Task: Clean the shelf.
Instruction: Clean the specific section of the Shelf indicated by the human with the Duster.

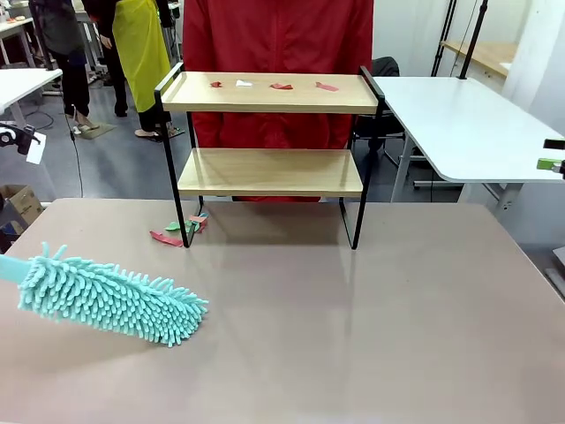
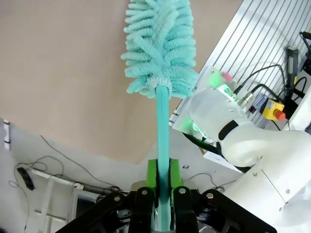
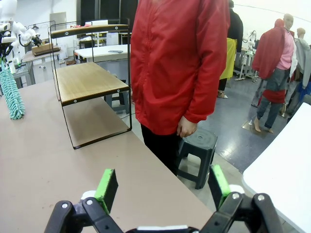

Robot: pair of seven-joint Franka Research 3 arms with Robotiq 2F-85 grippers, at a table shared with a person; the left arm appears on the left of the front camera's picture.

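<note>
Duster (image 1: 110, 300): nearest thing, lower left of the front frame. Teal fluffy head lies low over the brown table (image 1: 371, 318), tip toward the centre. Touching or just above, I cannot tell.
L gripper (image 2: 163, 171): my left one, closed tight on the thin teal handle, a green pad on each side. Handle runs straight up the wrist frame to the head.
R gripper (image 3: 163, 187): my right one, jaws fully apart, nothing btw the pads, at the bottom of its wrist frame.
Shelf (image 1: 269, 172): upper centre of the front frame, standing on the far part of the table. Lower board looks bare.
Scraps (image 1: 281, 86): few small red and white bits in a row on the top board.
More scraps (image 1: 181, 230): red/green bits on the table, by the shelf leg at picture left.
Person (image 1: 278, 53): red coat, directly behind the shelf.
Step, as I judge: bring the duster up to the top board. Cleaning there is not yet done, bc the bits lie on it.
How to do it well:
- Lift the head above the raised side rail first, not into it.
- Lay the head flat and sweep in one direction w/ light pressure, so the bits move together and the light shelf does not slide or tip.
- Avoid a hard push, which could twist the thin handle in my pads.
</note>
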